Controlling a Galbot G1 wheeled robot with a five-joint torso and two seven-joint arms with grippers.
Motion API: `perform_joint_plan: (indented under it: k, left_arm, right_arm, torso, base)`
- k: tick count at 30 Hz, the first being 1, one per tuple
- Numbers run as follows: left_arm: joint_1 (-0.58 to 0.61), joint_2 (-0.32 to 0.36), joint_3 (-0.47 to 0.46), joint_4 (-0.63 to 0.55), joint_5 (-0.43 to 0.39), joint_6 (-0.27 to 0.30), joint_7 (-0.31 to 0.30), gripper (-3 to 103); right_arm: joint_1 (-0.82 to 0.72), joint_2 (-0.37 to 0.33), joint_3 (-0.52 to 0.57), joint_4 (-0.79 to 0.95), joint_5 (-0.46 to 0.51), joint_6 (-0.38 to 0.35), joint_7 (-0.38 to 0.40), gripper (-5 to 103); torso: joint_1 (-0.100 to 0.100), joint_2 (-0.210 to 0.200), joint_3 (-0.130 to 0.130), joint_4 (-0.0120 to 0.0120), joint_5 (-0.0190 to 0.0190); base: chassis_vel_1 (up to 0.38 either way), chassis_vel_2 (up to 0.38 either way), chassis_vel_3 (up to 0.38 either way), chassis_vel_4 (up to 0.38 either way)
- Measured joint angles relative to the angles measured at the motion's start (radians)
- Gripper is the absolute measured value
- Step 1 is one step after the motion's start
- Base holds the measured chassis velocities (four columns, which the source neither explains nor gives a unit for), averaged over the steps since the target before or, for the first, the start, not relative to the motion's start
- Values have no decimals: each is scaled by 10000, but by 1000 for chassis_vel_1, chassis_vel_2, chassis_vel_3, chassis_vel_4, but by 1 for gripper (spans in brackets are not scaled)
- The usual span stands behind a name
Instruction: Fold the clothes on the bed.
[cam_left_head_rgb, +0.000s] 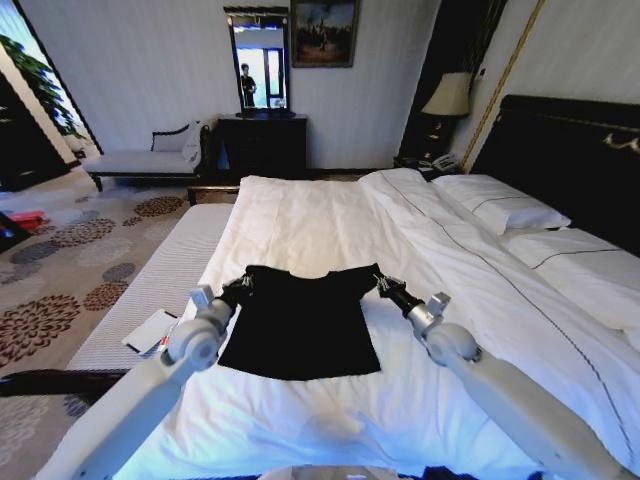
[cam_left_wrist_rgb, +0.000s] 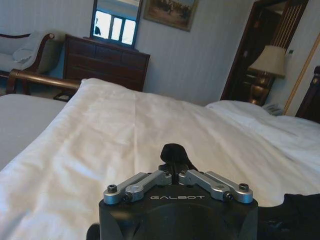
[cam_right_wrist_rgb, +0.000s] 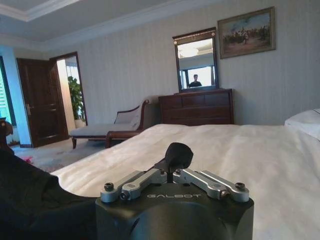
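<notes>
The clothes, a black T-shirt, are held up off the white duvet of the bed, collar end away from me. My left gripper is at the shirt's far left corner and my right gripper at its far right corner, both raised above the duvet. In the left wrist view the left gripper is shut with a lump of black cloth pinched at its tips, and more of the shirt lies beside it. The right gripper is shut the same way on black cloth, with the shirt spread alongside.
A pale upholstered bench runs along the bed's left side with white papers on it. Pillows and the dark headboard are on the right. A dresser with a mirror and a chaise stand by the far wall.
</notes>
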Motion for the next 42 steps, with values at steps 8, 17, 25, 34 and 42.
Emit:
perform_joint_plan:
  k: [8,17,25,34,42]
  left_arm:
    - [1228,-30,-875,-338,320,-32,167,1]
    - [2893,-420,-1176,-632,1245,-135,394,1]
    - [3525,-898,-847,-261,2198,-216,529,1]
    - [3840,-503,-1344,-549,2068,-76,380,25]
    - [4782,-693,-2335,-1210,2336,-95,390,58]
  right_arm:
    - [-1464,243,477,599,-755,74,-68,0]
    - [-2263,729,488,478,-1602,334,-205,0]
    - [-2825,1072,468,182,-2302,608,-362,0]
    - [-3977,1373,1063,521,-2678,892,-878,32]
    - [-5221,1723,2269,1122,-2637,959,-996,65]
  torso:
    - [1,-1,1,-5,1]
    - [2,-2,1,0,2]
    - [1,-2,1,1,0]
    - [2,-1,1,2,0]
    - [1,-1,1,-1,2]
  base:
    - [0,0,0,0]
    - [0,0,0,0]
    - [0,0,0,0]
    - [0,0,0,0]
    - [0,0,0,0]
